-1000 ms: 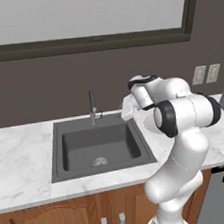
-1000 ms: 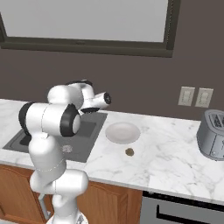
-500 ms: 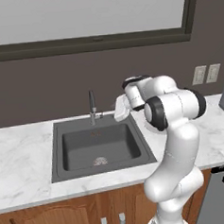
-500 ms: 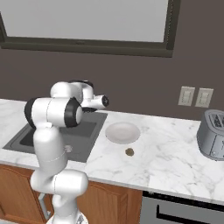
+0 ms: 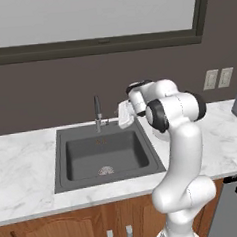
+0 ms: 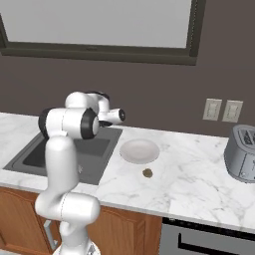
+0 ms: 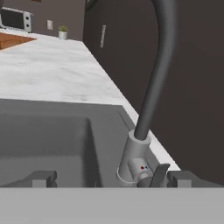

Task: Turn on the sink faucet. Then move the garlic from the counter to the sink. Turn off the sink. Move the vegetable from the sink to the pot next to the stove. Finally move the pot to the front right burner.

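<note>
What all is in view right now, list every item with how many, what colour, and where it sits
Sink faucet: one, dark grey, at the back rim of the sink.
Sink: one, dark grey, set into the counter.
Counter: one, white marble, over brown cabinets.
Plate: one, white, on the counter right of the sink.
Small round item: one, brownish, in front of the plate; too small to identify.
Toaster: one, grey, far right of the counter.
Wall outlets: two, white, on the dark wall above the toaster.
Window: one, dark-framed, above the sink.
End effector: one, dark-tipped, close by the faucet base and lever, jaws apart.
</note>
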Available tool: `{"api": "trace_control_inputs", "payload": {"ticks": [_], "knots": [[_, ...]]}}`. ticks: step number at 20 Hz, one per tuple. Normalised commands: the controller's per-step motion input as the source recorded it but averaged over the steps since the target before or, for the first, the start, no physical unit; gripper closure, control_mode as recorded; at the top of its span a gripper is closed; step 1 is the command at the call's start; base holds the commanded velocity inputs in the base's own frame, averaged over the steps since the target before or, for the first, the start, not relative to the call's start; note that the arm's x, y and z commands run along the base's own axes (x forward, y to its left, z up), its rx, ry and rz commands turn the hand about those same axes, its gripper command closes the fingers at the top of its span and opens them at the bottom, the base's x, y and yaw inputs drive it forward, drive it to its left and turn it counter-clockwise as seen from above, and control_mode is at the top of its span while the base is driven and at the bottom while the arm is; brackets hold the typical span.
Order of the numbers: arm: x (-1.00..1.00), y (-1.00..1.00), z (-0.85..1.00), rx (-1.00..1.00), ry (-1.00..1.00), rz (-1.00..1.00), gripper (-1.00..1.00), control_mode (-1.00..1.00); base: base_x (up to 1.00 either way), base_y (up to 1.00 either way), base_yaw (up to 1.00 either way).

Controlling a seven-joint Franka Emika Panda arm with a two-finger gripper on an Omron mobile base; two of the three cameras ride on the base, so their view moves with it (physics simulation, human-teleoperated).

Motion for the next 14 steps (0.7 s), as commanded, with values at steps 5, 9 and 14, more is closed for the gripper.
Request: {"api": "trace_control_inputs", "payload": {"ticks": [5, 9, 14], "knots": [[0.33, 0.15, -0.22, 0.0, 0.0, 0.05, -1.0, -1.0, 0.0, 0.0, 0.0], [0.26, 0.2, -0.27, 0.0, 0.0, 0.04, -1.0, -1.0, 0.0, 0.0, 0.0], [0.2, 0.13, -0.32, 0.0, 0.0, 0.02, -1.0, -1.0, 0.0, 0.0, 0.0]]}}
